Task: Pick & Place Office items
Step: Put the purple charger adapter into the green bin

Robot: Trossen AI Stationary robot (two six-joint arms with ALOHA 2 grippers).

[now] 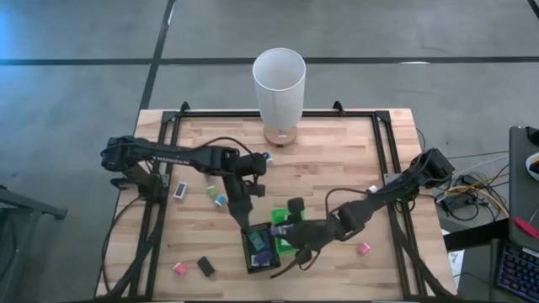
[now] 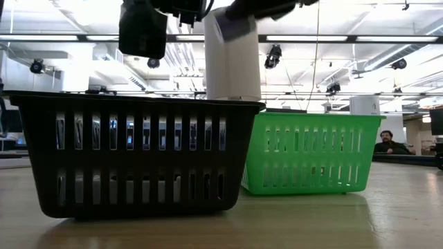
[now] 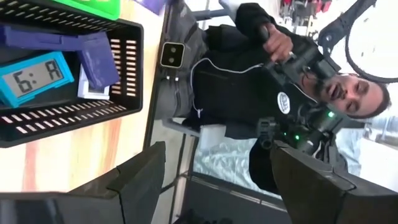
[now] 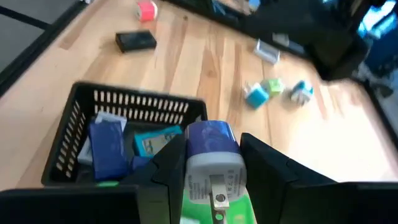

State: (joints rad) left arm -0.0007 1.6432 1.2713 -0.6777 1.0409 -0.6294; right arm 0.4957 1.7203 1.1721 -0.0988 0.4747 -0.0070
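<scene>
Right end effector (image 4: 211,168) clamped on a blue-capped white item (image 4: 213,163) over the green tray (image 1: 285,242): likely light, rigid, slick; grip its flat sides. Left end effector (image 3: 211,180) apart, empty.

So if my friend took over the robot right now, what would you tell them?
Left gripper: open, empty, above the black basket.
Right gripper: shut on a blue-and-white roll, over the green basket.
Done: the black basket holds a teal clock and blue items.
Left on the table: two pink pieces, a black block, a white clip, small teal and green bits.
</scene>
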